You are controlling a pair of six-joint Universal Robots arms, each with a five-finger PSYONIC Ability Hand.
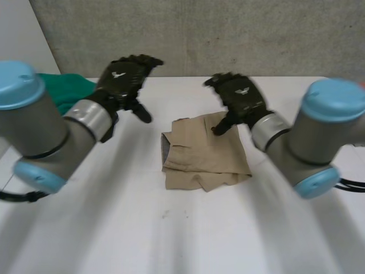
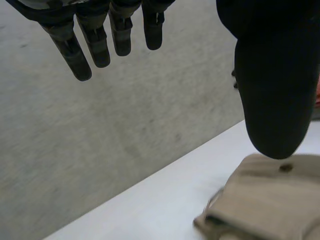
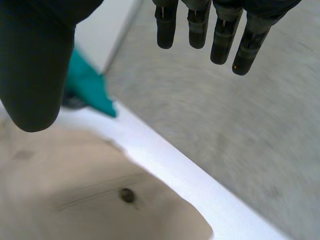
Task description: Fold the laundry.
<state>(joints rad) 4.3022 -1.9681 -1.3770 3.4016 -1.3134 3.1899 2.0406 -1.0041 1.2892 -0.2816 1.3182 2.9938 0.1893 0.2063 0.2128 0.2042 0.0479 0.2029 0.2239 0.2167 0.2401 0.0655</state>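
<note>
**Right hand over the garment's far corner, left hand standing off**

The right hand (image 1: 239, 96) hangs with fingers straight and spread and its thumb held apart, gripping nothing. The thumb is over the far right corner of the folded tan garment (image 1: 205, 155); I cannot tell whether it touches. The left hand (image 1: 124, 75) is likewise slack and empty, raised well apart from the garment, off its far left corner. The garment lies on the white table (image 1: 171, 240) between the two arms. It is a nearly square bundle (an opening shows at its left edge), so it has no clear long axis. A green cloth (image 1: 71, 88) lies beyond the left hand, farther from the garment. By my judgement the right hand is nearer for the next fold.
</note>
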